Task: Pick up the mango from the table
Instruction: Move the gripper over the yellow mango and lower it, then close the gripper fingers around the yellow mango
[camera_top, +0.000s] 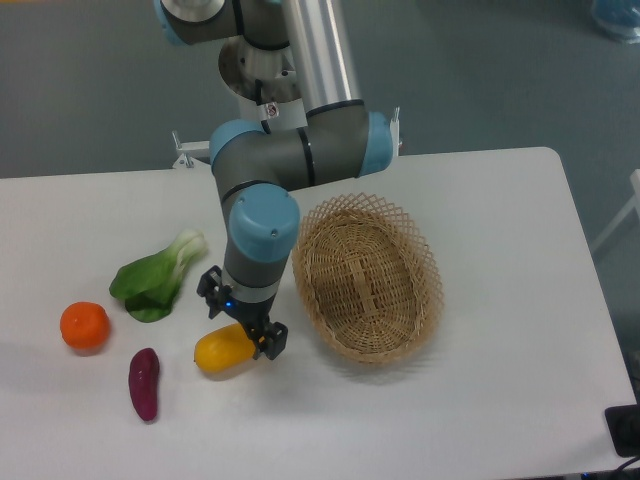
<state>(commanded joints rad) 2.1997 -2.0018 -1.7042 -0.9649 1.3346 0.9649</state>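
The gripper (241, 313) was held open above the mango (222, 351) (right end hidden); it was best centred over the fruit's middle, lowered until the mango sat between the fingers, then closed gently.

— Where does the single fixed camera sit?

— High up, across the large white rectangular table (500, 420) from the grey-and-blue robot arm's pedestal base (262, 70), tilted steeply down and facing that base.

— How close?

— Far enough to take in nearly the whole top; the near edge and the right corner run out of the picture. Grey floor shows beyond the far edge.

— Any second view?

— None, so nothing is shared.
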